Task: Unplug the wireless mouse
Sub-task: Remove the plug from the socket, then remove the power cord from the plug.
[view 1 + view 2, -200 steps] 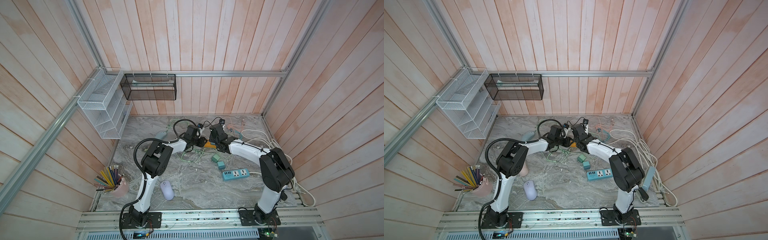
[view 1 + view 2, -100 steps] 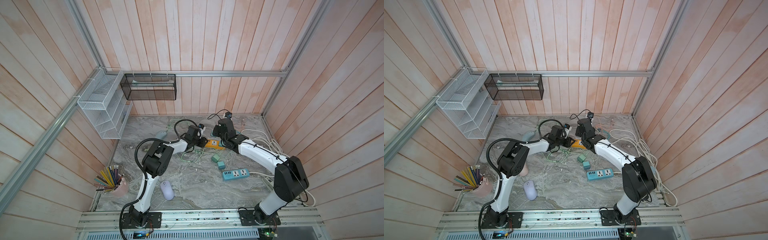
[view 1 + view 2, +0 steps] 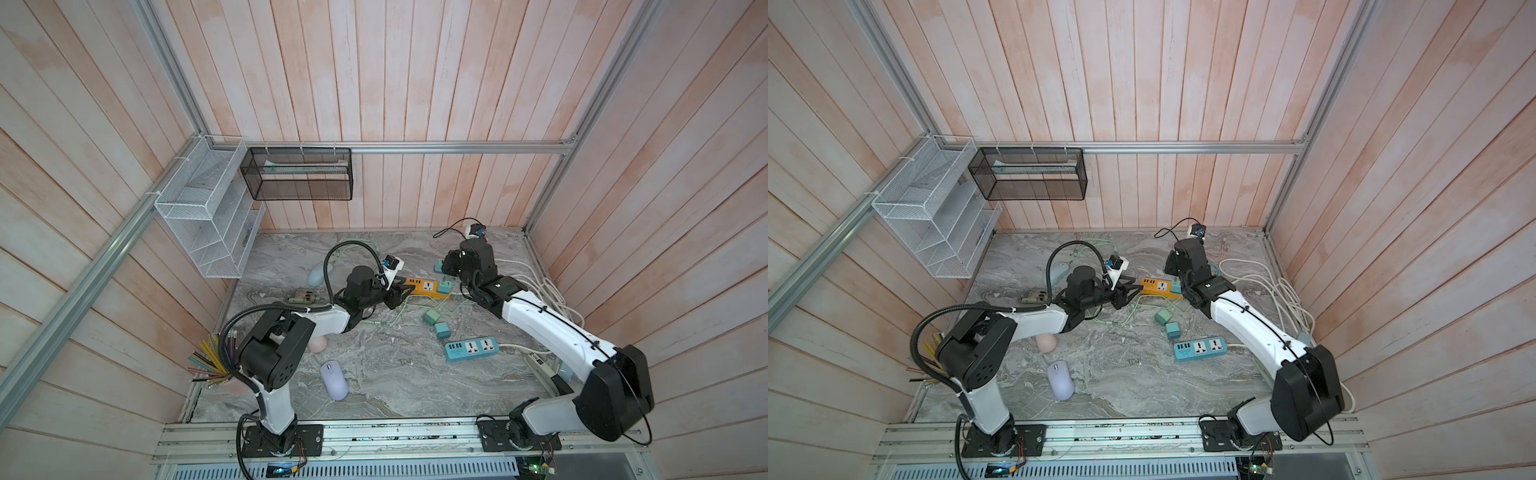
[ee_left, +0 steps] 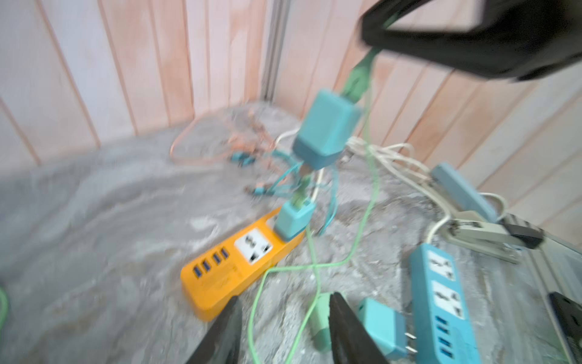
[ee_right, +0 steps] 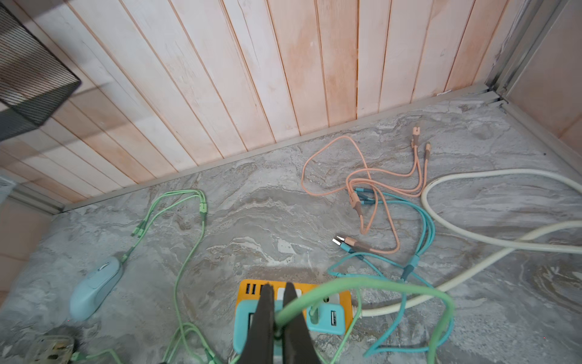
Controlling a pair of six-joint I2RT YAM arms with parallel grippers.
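Note:
A light-blue mouse [image 3: 316, 273] [image 5: 94, 286] lies at the back left with a green cable [image 5: 189, 252] running to its nose. My right gripper [image 5: 278, 285] [image 3: 448, 277] is shut on the green cable's plug. A teal adapter [image 4: 327, 129] hangs from that plug, above the orange power strip [image 3: 424, 286] [image 4: 226, 274]. Another teal adapter [image 4: 294, 219] stays plugged into the strip. At the strip's near end my left gripper [image 4: 285, 297] [image 3: 399, 295] is open, well above the table, with a slack green cable lying below its fingers.
A purple mouse [image 3: 333, 380] lies near the front and a pink one [image 3: 318, 344] under the left arm. A blue power strip [image 3: 471, 348], two loose teal adapters [image 3: 432, 318], white cords [image 3: 548, 291] and a stapler [image 4: 491, 234] lie at the right, orange and teal cables [image 5: 362, 189] at the back.
My right arm has risen and drawn back to the right, lifting the teal adapter by the green plug off the orange strip. The left gripper has risen and drawn back from the strip's end.

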